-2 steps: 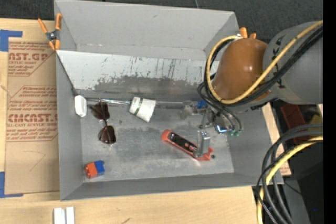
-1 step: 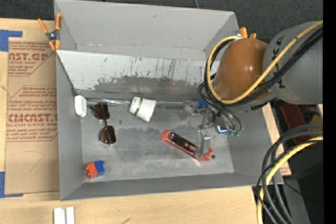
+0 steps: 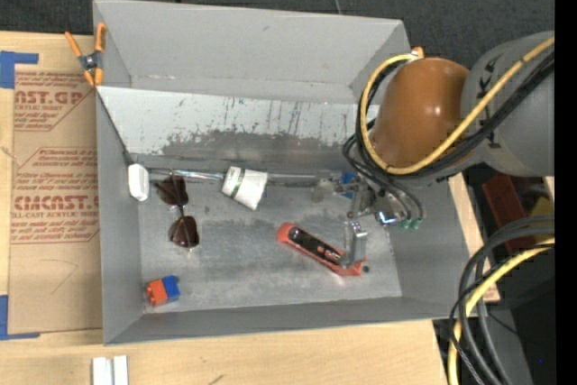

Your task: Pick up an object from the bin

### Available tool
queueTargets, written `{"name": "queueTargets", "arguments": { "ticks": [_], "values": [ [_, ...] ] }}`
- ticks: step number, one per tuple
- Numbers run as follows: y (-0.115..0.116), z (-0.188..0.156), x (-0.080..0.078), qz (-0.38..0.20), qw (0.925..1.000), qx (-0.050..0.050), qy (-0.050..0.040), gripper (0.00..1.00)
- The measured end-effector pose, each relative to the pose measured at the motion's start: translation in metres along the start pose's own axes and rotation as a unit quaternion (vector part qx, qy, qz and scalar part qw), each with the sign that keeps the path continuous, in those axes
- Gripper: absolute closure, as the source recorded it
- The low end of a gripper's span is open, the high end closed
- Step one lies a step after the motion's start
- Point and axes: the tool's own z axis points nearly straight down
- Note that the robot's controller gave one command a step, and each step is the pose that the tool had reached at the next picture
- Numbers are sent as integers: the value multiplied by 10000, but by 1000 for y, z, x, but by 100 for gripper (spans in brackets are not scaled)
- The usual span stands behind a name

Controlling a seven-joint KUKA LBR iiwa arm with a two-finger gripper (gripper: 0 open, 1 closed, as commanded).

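Wore smooth grey casing point(image 3: 527, 122); bore rounded orange-brown cover point(image 3: 424, 108) at wrist; carried yellow cables point(image 3: 364, 117) and black cables point(image 3: 356, 165) looped round it; ended in slim metal gripper point(image 3: 358, 259), small blue, green fittings alongside.

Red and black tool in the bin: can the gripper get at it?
Probably yes: the gripper sits at the right end of the red and black tool, with nothing lying on it.
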Motion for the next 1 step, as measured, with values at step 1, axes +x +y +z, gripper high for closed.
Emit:
{"name": "queueTargets", "arguments": {
  "ticks": [1],
  "values": [
    [2, 25, 7, -297, 9995, 21, -83, 0]
  ]
}}
